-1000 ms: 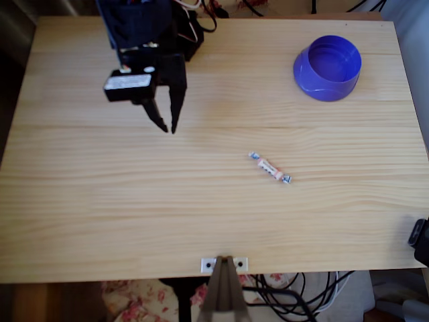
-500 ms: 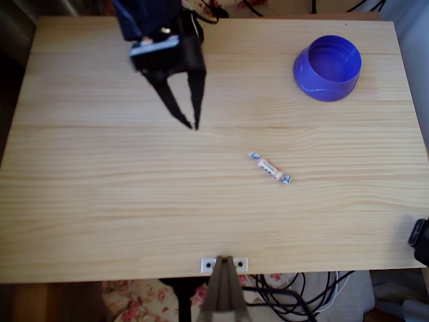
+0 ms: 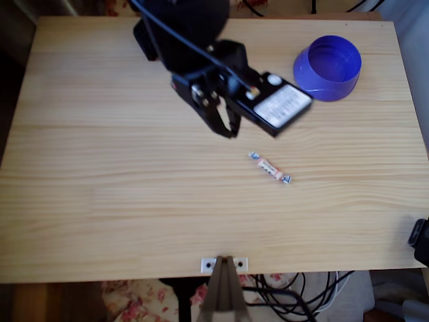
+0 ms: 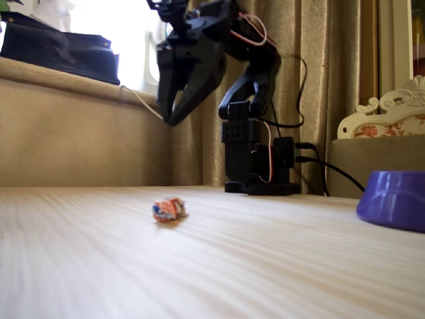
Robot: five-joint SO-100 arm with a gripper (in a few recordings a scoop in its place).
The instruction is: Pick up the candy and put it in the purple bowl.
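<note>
Above the pale wooden table (image 3: pixel 100 201), the black gripper (image 3: pixel 228 127) hovers with fingers nearly together, apparently lining up on the small pink-orange wrapped candy (image 3: pixel 270 168), well apart from the round blue-purple plastic bowl (image 3: pixel 327 68).

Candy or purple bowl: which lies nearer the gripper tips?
The candy, lying just below-right of the gripper in the overhead view; the purple bowl sits farther off at the table's corner.

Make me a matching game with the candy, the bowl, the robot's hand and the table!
Things:
1. candy
2. purple bowl
3. hand
4. table

Places or states:
A. pale wood, holding everything
B. up in the air, touching nothing
C. lying on the wood, near the middle
D. standing empty by the far right corner in the overhead view

Pairs: 1-C, 2-D, 3-B, 4-A
</note>
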